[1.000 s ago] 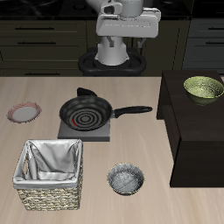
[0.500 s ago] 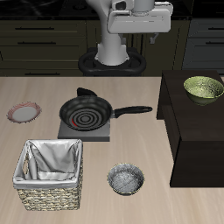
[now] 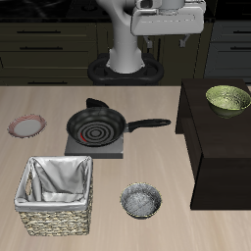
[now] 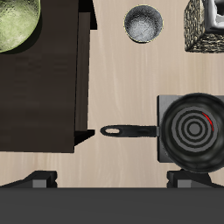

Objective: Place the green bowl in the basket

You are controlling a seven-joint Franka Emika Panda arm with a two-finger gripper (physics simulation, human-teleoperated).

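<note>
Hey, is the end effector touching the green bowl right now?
Apart. The exterior view shows the end effector high at the table's back, with open space between it and the green bowl sitting on the dark cabinet.

Small round olive-green bowl (image 3: pixel 227 99) with speckled yellowish-green inside: upright, empty, on a dark raised surface at the table's side. Square woven wicker basket (image 3: pixel 57 198), beige-brown, grey-white cloth lining: upright, empty, near the table's front edge, well apart from the bowl
</note>
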